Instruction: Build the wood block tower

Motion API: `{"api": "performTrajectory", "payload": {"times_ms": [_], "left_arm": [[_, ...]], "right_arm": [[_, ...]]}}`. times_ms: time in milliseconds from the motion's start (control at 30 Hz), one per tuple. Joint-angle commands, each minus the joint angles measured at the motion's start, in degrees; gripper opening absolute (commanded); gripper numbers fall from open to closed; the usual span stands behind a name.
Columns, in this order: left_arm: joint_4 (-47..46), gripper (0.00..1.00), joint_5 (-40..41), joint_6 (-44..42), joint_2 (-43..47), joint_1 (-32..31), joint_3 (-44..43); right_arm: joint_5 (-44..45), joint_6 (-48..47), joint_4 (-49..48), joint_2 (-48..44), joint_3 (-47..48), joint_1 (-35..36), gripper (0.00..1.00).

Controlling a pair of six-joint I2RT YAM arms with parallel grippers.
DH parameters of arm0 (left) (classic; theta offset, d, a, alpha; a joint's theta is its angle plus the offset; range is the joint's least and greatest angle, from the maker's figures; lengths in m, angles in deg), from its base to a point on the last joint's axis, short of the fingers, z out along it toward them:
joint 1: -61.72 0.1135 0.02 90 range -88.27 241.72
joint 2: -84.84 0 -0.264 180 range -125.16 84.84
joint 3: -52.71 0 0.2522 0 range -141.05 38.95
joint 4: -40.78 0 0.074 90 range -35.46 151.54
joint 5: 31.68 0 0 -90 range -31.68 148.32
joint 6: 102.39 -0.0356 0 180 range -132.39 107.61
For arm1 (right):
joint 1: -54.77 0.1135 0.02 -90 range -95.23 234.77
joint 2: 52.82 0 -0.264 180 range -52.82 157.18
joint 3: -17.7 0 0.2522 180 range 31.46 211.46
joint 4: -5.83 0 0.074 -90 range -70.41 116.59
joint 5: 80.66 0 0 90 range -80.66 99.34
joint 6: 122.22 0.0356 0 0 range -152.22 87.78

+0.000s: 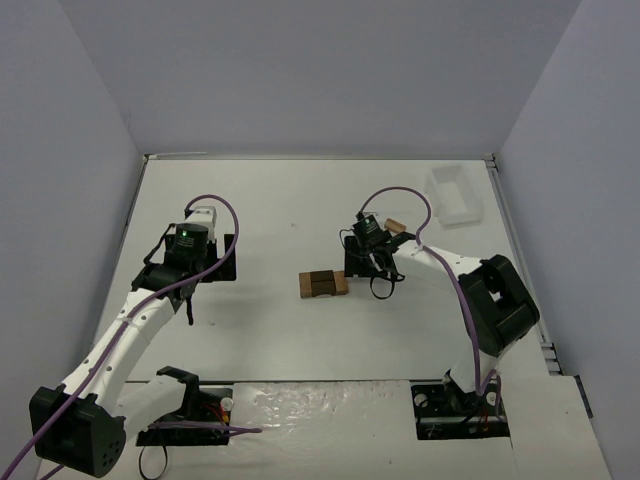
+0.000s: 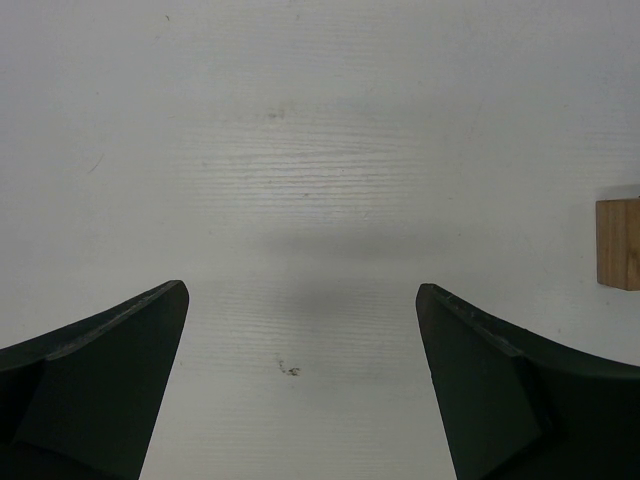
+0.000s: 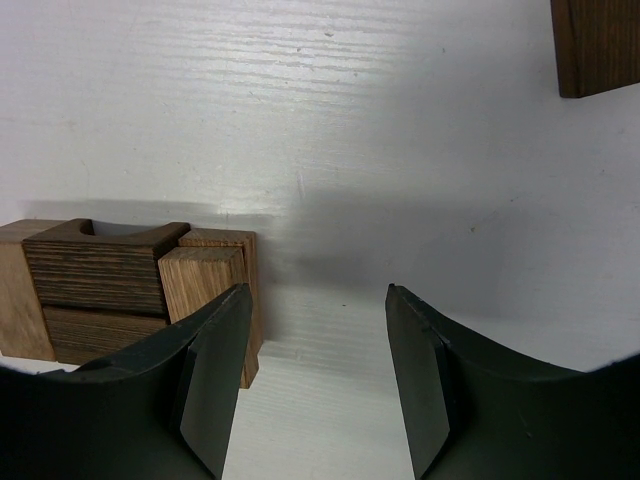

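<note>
The wood block tower [image 1: 322, 283] stood on the white counter [image 1: 270, 200] near its centre, between the two arms and closer to the right one. It consisted of dark brown blocks in the middle, flanked by light tan blocks at each end. In the right wrist view the tower [image 3: 120, 290] showed two dark layers. The upper layer had a curved notch in its top face, and tan blocks touched both ends.

The right gripper [image 3: 318, 290] was positioned just beside the tower's right end. Its fingers [image 3: 215, 370] were partly apart, with only bare counter between them. The left finger overlapped the nearest tan block in that view; contact could not be determined.

The left gripper [image 2: 300, 290] hung over bare counter, well apart from the tower. Its fingers [image 2: 100, 380] were spread wide and held nothing. A tan block face [image 2: 620, 243] showed at the right border of that view.

A loose block [image 1: 395, 226] lay just beyond the right gripper. A white tray [image 1: 455, 195] sat at the far right corner. A purple cable [image 1: 212, 197] ran along each arm.
</note>
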Motion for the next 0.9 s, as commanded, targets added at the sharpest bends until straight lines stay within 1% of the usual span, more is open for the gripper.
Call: {"api": "performTrajectory", "payload": {"times_ms": [0, 367, 867], "left_arm": [[-2.3, 0.97, 0.5, -0.5, 0.4, 0.3, -1.8], [-2.3, 0.97, 0.5, -0.5, 0.1, 0.3, -1.8], [-2.3, 0.97, 0.5, -0.4, 0.2, 0.3, -1.8]], "right_arm": [[1.6, 0.6, -0.4, -2.6, 0.4, 0.0, 0.53], [2.1, 2.1, -0.1, -6.2, -5.2, 0.5, 0.53], [0.8, 3.2, 0.2, -7.4, -5.8, 2.2, 0.53]]}}
